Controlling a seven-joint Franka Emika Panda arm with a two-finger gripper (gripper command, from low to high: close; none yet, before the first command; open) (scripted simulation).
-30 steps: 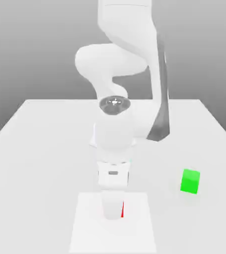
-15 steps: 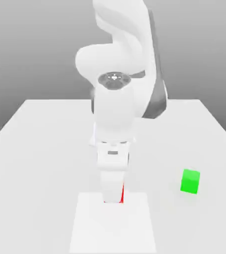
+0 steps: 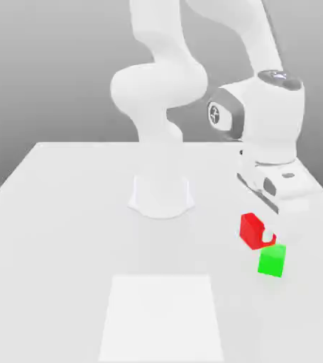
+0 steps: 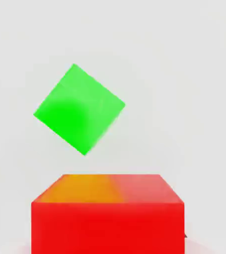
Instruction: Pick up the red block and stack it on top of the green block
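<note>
Exterior view gives you the arm [image 3: 192,85] reaching out to that view's right, with its wrist housing above the near right part of the table [image 3: 64,213]. Below the housing the gripper [image 3: 262,236] points down, and the red block [image 3: 250,228] sits clamped in it, lifted clear of the tabletop. You can see a white fingertip [image 3: 267,237] pressed against the block's face on the side toward the exterior view's right (the other finger is hidden behind the cube). So the hand is closed narrow on the red block, holding it in the air.

Look just under and slightly to the exterior view's right of the red block and you find the green block [image 3: 272,259], resting on the table. In this view the two cubes nearly meet at a corner, but the red one is above the green rather than set on it, and it is not squarely over it. A faint white square patch [image 3: 162,317] lies on the table near the front edge, well apart from both cubes, and the arm's round base [image 3: 161,195] stands near the middle of the table.

Hand view shows you the red block [image 4: 108,214] close up, filling the near part of the picture, with the green block [image 4: 79,109] beyond it on the white surface, turned so it reads as a diamond against the red cube's straight edges.
</note>
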